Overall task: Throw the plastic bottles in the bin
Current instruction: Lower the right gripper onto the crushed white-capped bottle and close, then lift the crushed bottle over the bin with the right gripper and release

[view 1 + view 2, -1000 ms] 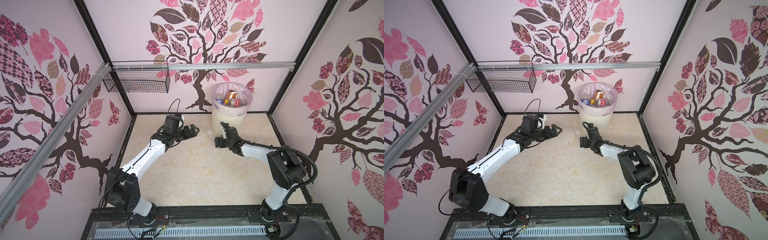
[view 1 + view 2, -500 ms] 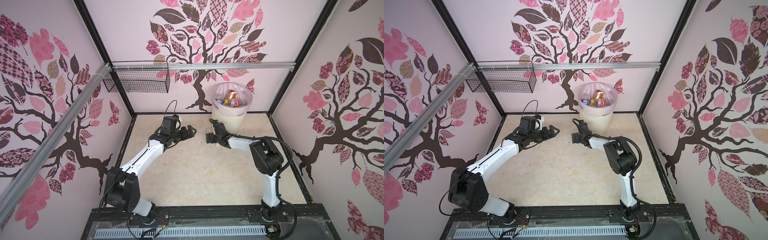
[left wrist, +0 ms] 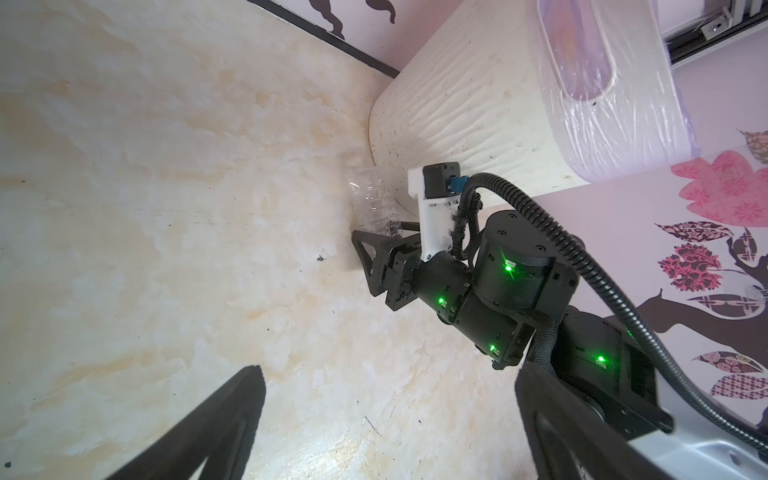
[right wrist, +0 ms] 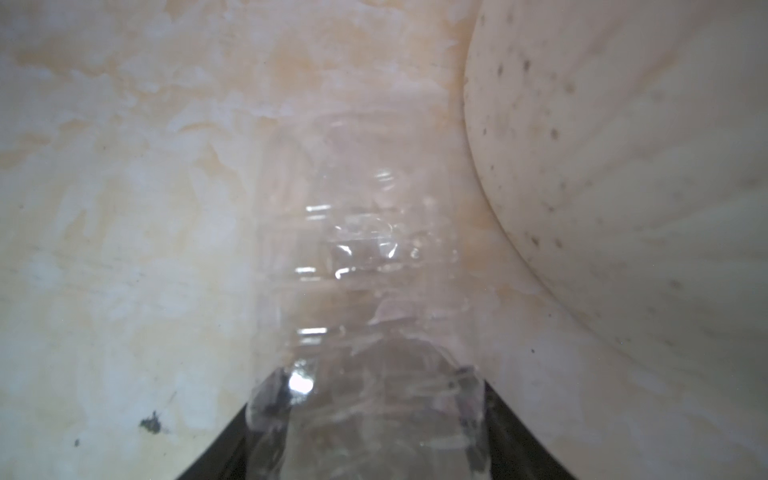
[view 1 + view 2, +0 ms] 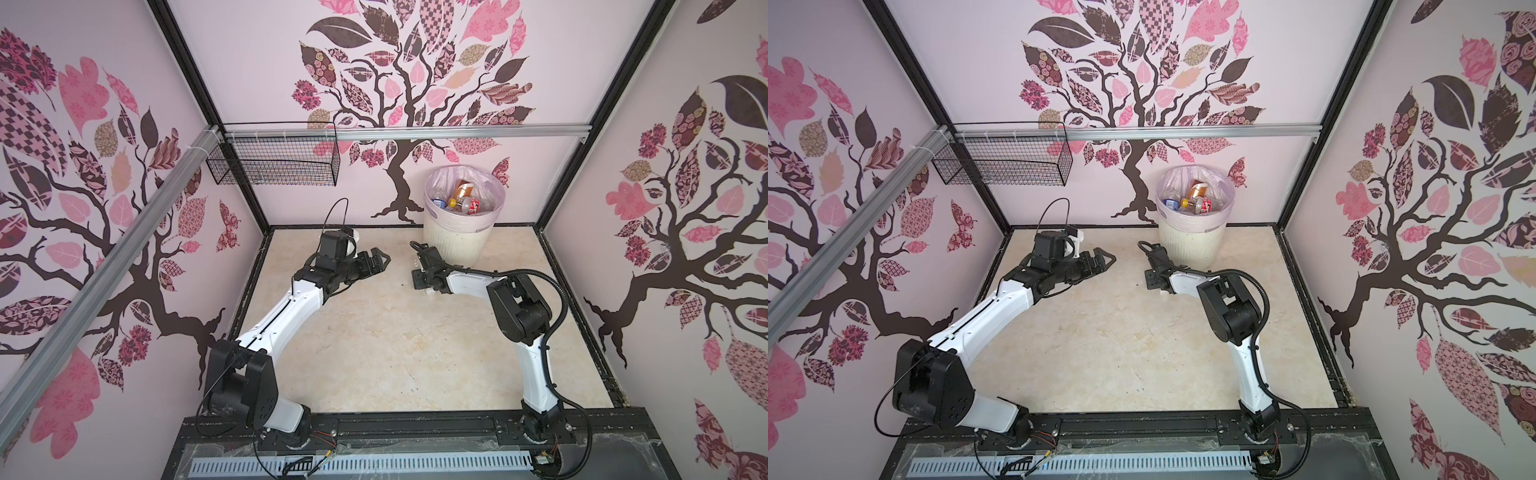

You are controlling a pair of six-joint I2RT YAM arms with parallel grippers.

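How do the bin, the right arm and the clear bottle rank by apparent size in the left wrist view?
1. bin and right arm: both fill much of the picture; the arm reaches nearer the camera, so I won't rank them.
2. clear bottle: plainly smallest.

No lettering is showing sharply enough to read. Faint dark print is running along the pale pink bag (image 5: 484, 227) folded over the rim of the far bin (image 5: 453, 247), too small to decipher; labels on the bottles (image 5: 461, 202) inside are blurring likewise.
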